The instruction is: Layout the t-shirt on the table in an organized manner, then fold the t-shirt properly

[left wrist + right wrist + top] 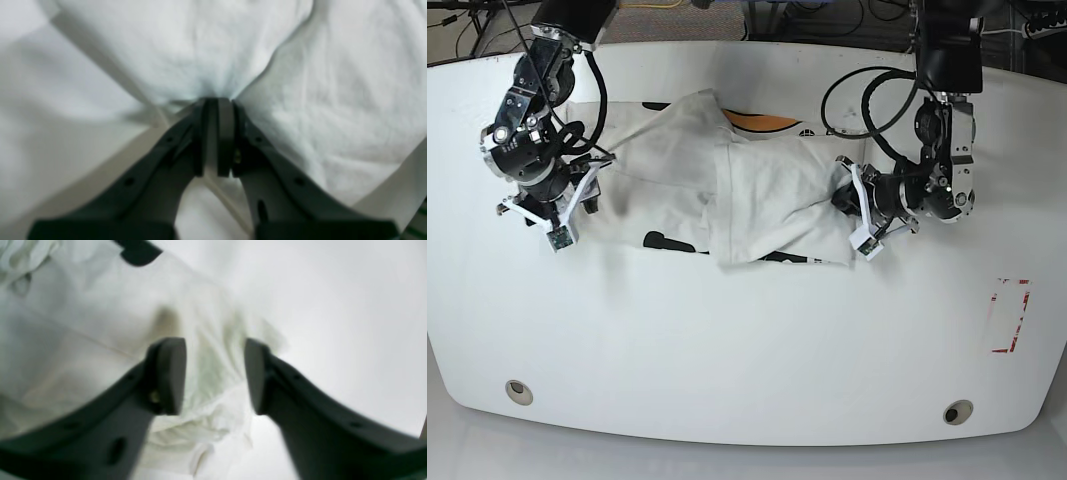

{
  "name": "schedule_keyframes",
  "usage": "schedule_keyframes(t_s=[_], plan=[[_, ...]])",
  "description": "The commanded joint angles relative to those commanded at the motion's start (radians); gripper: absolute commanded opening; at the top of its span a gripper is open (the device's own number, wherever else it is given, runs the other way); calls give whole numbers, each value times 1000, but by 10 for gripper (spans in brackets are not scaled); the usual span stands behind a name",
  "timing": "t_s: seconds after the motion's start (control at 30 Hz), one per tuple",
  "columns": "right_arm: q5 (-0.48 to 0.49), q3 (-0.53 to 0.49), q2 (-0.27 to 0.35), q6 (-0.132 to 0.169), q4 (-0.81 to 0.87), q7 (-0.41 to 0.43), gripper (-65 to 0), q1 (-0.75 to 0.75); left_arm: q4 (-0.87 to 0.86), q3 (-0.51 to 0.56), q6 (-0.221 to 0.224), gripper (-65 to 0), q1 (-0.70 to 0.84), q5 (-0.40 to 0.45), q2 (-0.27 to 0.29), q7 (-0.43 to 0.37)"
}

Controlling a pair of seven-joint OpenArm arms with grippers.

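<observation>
Shirt [727, 190] lies crumpled across the upper middle of the table [747, 350], white, folded over itself in loose layers, with black lettering peeking out along its lower edge and an orange patch at the top. I see the left gripper [217, 103] pressed together on a bunched fold at the shirt's edge, cloth fanning out from the pinch. The right gripper [215, 376] is spread above wrinkled fabric, its 2 fingers [170, 373] apart.

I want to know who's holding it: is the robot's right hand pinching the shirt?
No, the right gripper has its fingers spread apart, with the t-shirt lying loose below them.
</observation>
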Motion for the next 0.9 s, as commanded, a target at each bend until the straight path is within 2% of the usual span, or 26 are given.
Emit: schedule_keyframes(t_s=[0.03,0.13,0.23,0.27,0.33,0.37,0.63,0.8,0.9], plan=[[5,54,-15,0,-2,-8,-219,14,-8,0,0,-606,0,2,-2,-12],[60,158,-32,0,-14,-31,-205,38,-18,0,0,-606,2,9,-14,-25],[147,262,-28,0,-72,-91,-206,69,-20,0,0,-606,2,23,-25,-32],[203,316,-18,0,-114,-110,-206,80,-18,0,0,-606,2,21,-26,-35],[253,356,-14,0,-157,-118,-206,83,-18,0,0,-606,2,21,-29,-37],[308,394,-3,0,-213,-123,-206,84,-20,0,0,-606,2,21,-31,-38],[522,486,61,0,-503,-123,-206,78,-18,-2,0,-606,0,21,-54,-38],[589,494,87,0,-609,-121,-206,71,-18,-2,0,-606,0,21,-57,-38],[592,493,84,0,-618,-118,-206,63,-18,-2,0,-606,0,21,-57,-38]])
